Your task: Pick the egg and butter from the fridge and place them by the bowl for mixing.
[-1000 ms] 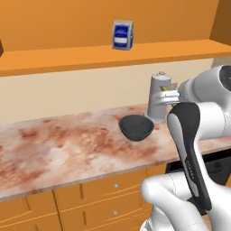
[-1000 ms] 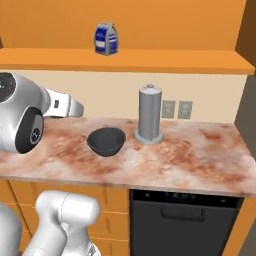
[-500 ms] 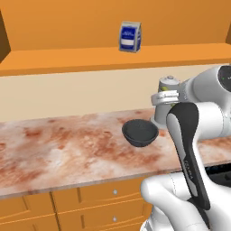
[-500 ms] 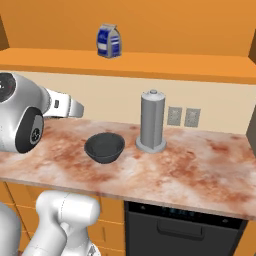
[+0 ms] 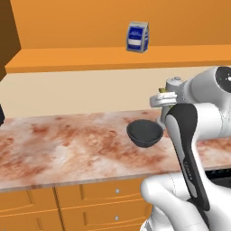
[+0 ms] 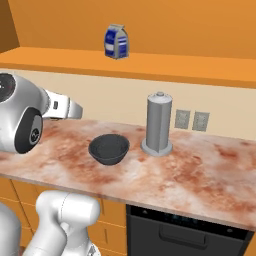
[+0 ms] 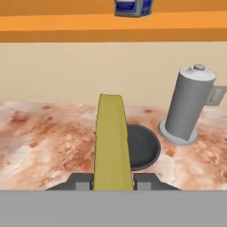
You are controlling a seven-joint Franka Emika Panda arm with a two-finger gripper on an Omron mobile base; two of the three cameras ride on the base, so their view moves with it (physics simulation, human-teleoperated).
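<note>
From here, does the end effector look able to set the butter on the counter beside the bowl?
Probably yes. The end effector, shut on the butter, sits above the bowl; bare counter lies beside it, and the grey cylinder stands off to the other side.

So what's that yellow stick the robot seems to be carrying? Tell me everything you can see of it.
It is the butter, a thin, flat-sided, olive-yellow stick with a matte, uniform surface and square edges. In the hand view it is clamped at its near end between the two dark fingertips of the end effector and points straight away from the camera, toward the dark bowl on the marbled counter. It hangs in the air above the counter, touching nothing but the fingers. Its middle overlaps the bowl's rim in that view.
</note>
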